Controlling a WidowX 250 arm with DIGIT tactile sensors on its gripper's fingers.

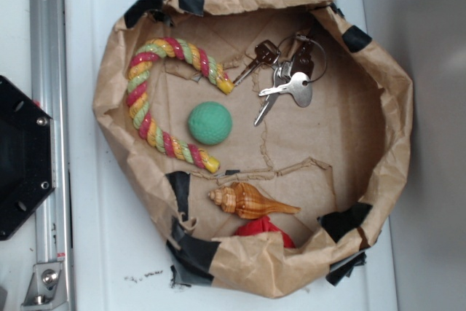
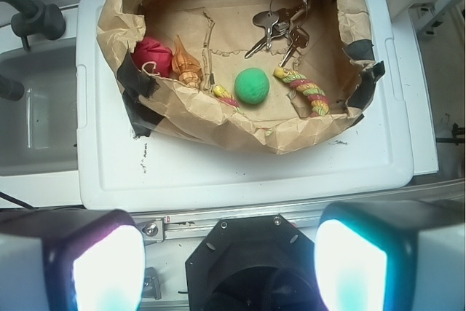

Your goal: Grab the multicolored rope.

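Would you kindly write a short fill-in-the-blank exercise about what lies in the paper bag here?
1. The multicolored rope curves around the green ___.
2. The bunch of ___ lies at the far side of the paper bag from the seashell.
3. The red object beside the seashell is partly ___ by the bag's rim.
4. The end effector is ___, well short of the bag.

Missing words: ball; keys; hidden; open

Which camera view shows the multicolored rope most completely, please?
The exterior view shows it best: the multicolored rope lies in full view as a curve inside the paper-lined basket, beside the green ball. In the wrist view the basket's near wall hides its middle; only its two end portions show.
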